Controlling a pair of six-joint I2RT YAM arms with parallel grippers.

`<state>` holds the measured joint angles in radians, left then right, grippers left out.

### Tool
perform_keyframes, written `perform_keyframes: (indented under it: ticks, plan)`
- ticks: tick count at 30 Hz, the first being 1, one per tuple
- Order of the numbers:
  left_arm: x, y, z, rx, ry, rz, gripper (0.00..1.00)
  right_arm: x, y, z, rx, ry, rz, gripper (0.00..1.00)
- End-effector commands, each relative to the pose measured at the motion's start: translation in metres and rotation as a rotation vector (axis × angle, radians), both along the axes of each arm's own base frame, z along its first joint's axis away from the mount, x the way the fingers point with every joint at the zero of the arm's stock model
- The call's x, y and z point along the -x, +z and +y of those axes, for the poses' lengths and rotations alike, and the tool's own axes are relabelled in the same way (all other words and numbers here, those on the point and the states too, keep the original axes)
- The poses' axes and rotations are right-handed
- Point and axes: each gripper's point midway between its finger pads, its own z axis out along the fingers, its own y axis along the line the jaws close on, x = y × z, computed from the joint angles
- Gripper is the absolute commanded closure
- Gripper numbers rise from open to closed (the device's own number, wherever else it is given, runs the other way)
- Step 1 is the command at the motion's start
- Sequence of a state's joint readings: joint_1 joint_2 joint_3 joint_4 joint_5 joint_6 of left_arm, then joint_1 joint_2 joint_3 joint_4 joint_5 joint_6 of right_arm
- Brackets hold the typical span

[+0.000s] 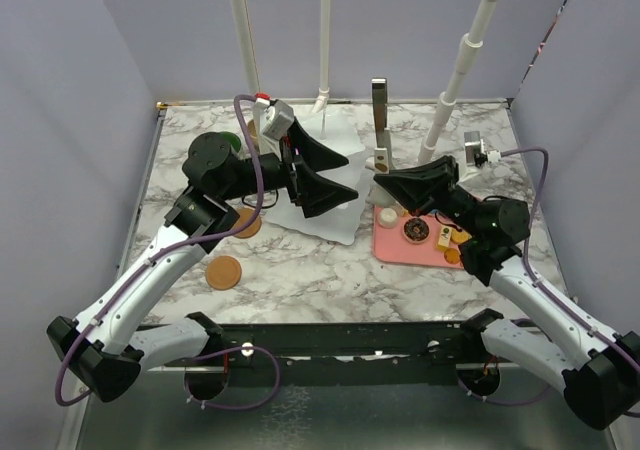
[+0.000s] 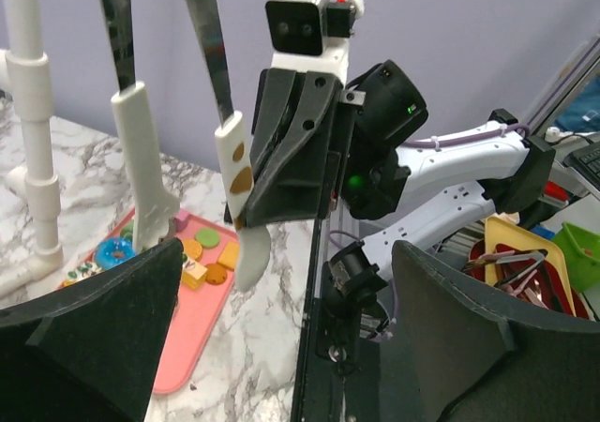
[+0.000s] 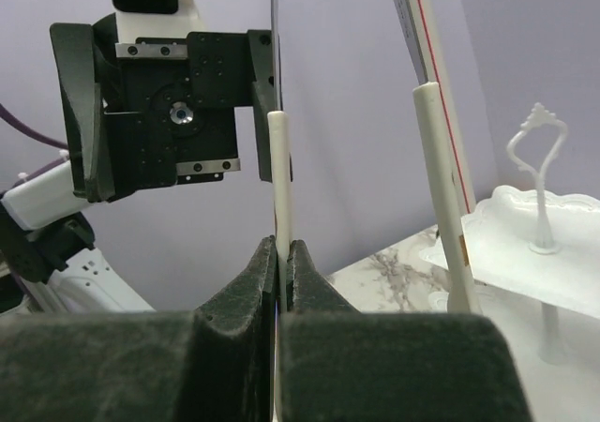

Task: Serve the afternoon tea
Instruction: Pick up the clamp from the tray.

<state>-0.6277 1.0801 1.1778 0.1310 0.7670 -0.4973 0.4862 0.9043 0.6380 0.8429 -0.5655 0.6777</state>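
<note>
The afternoon tea is not yet served, as I judge it. The white tiered stand [image 1: 335, 225] sits in the middle of the marble tabletop [image 1: 300, 280], and in the right wrist view the plates I can see look bare. The flat pink tray [image 1: 395, 242] lies just to its right.

My left gripper [image 1: 350, 177] hovers over the stand with its jaws spread wide and nothing in them. It faces the right arm.

My right gripper [image 1: 385, 182] is fully closed. In its own camera it pinches one white-tipped arm of what I take to be metal serving tongs [image 1: 380, 105], held upright between stand and tray. The other arm stands free beside it.

The green-lined mug [image 1: 231, 142] is half hidden behind the left arm at the far left. Two round brown coasters [image 1: 225, 270] lie apart on the near left, with no mug on them. The small toy pastries [image 1: 415, 230] all sit on the tray.

I read the step in hand as getting the tongs ready, before any pastry moves. With only one arm clamped I cannot squeeze them, so the next move calls for a regrip or a handover into the open left gripper. That gripper must close across both arms without knocking the stand below it.
</note>
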Motion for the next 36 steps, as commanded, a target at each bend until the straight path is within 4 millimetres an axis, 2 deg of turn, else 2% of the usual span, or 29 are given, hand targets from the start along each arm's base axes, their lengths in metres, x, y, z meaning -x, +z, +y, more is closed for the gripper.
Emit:
perform_keyframes:
  ticks: [1, 9, 16, 18, 19, 22, 24, 26, 27, 29, 32, 36]
  plan:
    - [0.002, 0.028, -0.008, 0.053, -0.030, -0.049, 0.10, 0.026, 0.037, 0.008, -0.070, 0.126, -0.095, 0.99]
    - [-0.005, 0.035, -0.016, 0.061, -0.019, -0.089, 0.22, 0.037, 0.047, 0.025, -0.096, 0.208, -0.109, 0.99]
    - [-0.008, 0.043, -0.017, 0.070, -0.011, -0.107, 0.34, 0.043, 0.040, 0.043, -0.073, 0.269, -0.092, 0.99]
    - [-0.007, 0.045, -0.017, 0.072, -0.013, -0.114, 0.42, 0.044, 0.038, 0.048, -0.072, 0.280, -0.086, 0.99]
    - [-0.006, 0.046, -0.016, 0.073, -0.015, -0.119, 0.49, 0.044, 0.037, 0.049, -0.075, 0.280, -0.082, 0.99]
    - [-0.004, 0.044, -0.015, 0.070, -0.017, -0.128, 0.79, 0.045, 0.037, 0.051, -0.089, 0.285, -0.082, 0.99]
    - [-0.003, 0.041, -0.014, 0.064, -0.018, -0.129, 0.90, 0.045, 0.041, 0.051, -0.099, 0.285, -0.086, 0.99]
    - [-0.002, 0.038, -0.013, 0.060, -0.021, -0.130, 0.97, 0.044, 0.042, 0.053, -0.092, 0.292, -0.077, 0.99]
    - [-0.001, 0.037, -0.013, 0.058, -0.023, -0.130, 1.00, 0.044, 0.042, 0.054, -0.080, 0.297, -0.070, 0.94]
    - [0.001, 0.035, -0.012, 0.051, -0.026, -0.138, 1.00, 0.044, 0.044, 0.059, -0.037, 0.313, -0.050, 0.77]
    - [0.009, 0.033, -0.010, 0.034, -0.056, -0.156, 1.00, 0.046, 0.045, 0.064, 0.106, 0.317, -0.042, 0.57]
    - [0.030, 0.026, -0.005, 0.000, -0.142, -0.184, 1.00, 0.050, 0.051, 0.052, 0.272, 0.285, -0.121, 0.44]
